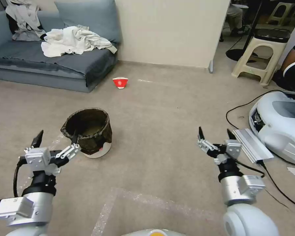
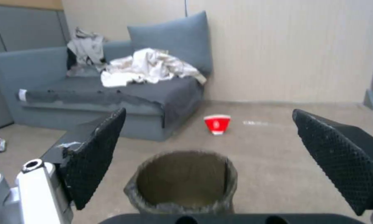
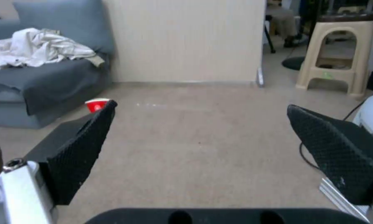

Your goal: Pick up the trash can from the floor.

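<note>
Carpeted floor holds the trash can just beyond the spread left claw; right claw gapes

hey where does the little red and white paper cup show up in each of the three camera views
Head view: the cup stands on the floor beyond the trash can, near the sofa's corner.
Left wrist view: the cup sits past the trash can, between the open left gripper's fingers.
Right wrist view: the cup peeks out beside one finger of the open right gripper.
Shared landmark: the grey sofa with white cloth.
</note>
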Controlling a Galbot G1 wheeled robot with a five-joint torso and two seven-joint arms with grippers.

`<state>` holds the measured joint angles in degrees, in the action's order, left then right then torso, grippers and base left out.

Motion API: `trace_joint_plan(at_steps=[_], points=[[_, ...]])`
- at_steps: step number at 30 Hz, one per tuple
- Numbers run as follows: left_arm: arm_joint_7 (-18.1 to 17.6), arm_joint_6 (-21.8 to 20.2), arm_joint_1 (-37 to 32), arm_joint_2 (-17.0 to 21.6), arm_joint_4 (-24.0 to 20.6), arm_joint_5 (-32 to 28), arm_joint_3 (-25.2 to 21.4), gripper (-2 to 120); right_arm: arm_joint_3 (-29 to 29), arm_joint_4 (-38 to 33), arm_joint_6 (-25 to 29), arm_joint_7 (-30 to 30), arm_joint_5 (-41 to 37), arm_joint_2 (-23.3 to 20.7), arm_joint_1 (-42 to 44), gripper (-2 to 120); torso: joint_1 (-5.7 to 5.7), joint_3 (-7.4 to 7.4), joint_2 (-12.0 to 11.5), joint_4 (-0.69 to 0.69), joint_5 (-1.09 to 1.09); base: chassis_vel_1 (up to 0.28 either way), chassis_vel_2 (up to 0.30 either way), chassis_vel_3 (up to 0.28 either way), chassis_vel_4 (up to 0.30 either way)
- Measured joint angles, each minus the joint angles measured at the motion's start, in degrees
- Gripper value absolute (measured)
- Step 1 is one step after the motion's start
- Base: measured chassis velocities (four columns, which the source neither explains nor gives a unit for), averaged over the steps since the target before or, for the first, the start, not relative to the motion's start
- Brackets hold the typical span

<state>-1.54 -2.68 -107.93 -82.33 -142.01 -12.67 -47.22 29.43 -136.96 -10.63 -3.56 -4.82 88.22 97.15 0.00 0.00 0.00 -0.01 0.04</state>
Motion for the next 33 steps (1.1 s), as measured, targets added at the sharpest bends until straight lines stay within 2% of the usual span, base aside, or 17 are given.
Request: trace_joint_plan(at_steps=[1, 3, 9, 33], points=[[0.02, 0.0, 0.09, 0.02, 0.44, 0.0, 0.16, 100, 0.13, 0.11, -0.11, 0.11, -0.19, -0.14, 0.11, 100, 0.0, 0.0, 0.0, 0.0, -0.07, 0.0, 0.0, 0.0, 0.0], [0.02, -0.03, 0.19, -0.07, 0.92, 0.01, 0.34, 100, 0.0, 0.39, -0.16, 0.22, -0.25, -0.1, 0.17, 100, 0.0, 0.0, 0.0, 0.01, -0.02, 0.0, 0.0, 0.0, 0.0], [0.02, 0.0, 0.27, -0.22, 1.64, 0.02, 0.35, 100, -0.65, 0.67, -0.17, 0.32, -0.23, 0.15, 0.17, 100, 0.0, 0.0, 0.0, 0.01, -0.04, 0.0, 0.0, 0.0, 0.0], [0.39, -1.08, 0.18, -0.89, 0.86, 0.16, 0.13, 100, -0.57, 0.57, 0.31, 0.01, -0.14, 0.37, 0.15, 100, 0.0, 0.0, 0.0, 0.01, -0.04, 0.02, 0.019, 0.017, 0.018]])
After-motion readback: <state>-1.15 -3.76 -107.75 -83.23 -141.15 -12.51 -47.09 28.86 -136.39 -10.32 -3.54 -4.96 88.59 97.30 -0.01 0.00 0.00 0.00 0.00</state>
